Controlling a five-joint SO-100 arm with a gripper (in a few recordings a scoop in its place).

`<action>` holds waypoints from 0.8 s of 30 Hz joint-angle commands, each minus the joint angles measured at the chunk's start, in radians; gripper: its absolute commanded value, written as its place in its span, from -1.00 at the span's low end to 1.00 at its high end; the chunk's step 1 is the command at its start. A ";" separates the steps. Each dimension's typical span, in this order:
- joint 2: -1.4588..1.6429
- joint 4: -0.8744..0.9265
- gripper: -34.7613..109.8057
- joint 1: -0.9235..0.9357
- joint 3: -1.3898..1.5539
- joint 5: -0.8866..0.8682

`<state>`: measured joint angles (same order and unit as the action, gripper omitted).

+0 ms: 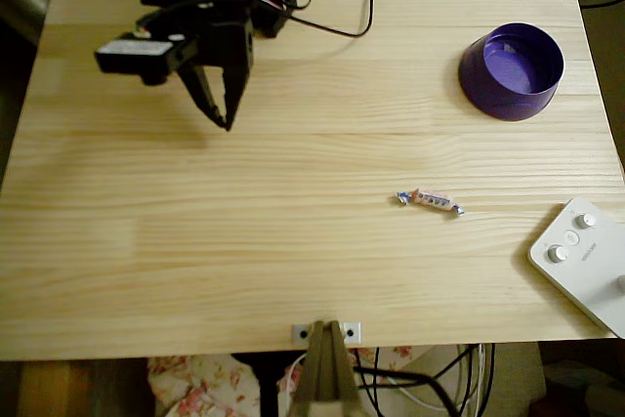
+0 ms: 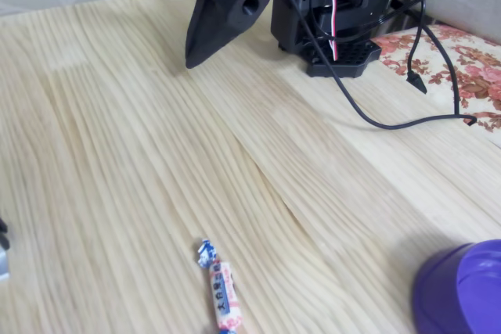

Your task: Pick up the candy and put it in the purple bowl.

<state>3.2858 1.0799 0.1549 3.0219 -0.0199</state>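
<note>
Right now my fingers [image 1: 223, 109] hang nearly closed and empty near the bench's far left corner. The candy [image 1: 430, 201] lies flat toward the right edge, well apart from the purple bowl [image 1: 512, 71]. I should open wide and straddle its narrow width.

Pale pine table [image 1: 293, 271], floral cloth [image 2: 470, 68] beside it — warm, dim light, dark surroundings

Fixed view: purple bowl [image 2: 462, 291] cropped at the lower right corner; candy [image 2: 221, 295] cropped at the bottom edge. Overhead view: white device [image 1: 586, 261] cut by the right edge.
</note>
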 commanded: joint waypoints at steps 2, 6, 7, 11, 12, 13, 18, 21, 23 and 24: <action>0.014 0.009 -0.53 0.008 -0.020 -0.009; 0.014 0.009 -0.53 -0.003 -0.020 0.002; 0.014 0.009 -0.53 -0.009 -0.020 0.008; 0.014 0.032 -0.53 -0.028 -0.026 0.034; 0.014 0.035 -0.53 -0.031 -0.028 0.043; 0.014 0.037 -0.53 -0.034 -0.028 0.049; 0.014 0.067 -0.53 -0.057 -0.057 0.069; 0.014 0.098 -0.53 -0.058 -0.114 0.080; 0.014 0.130 -0.53 -0.083 -0.166 0.074; 0.014 0.147 -0.53 -0.098 -0.190 0.067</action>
<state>3.2858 1.1965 0.0782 2.9637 0.0476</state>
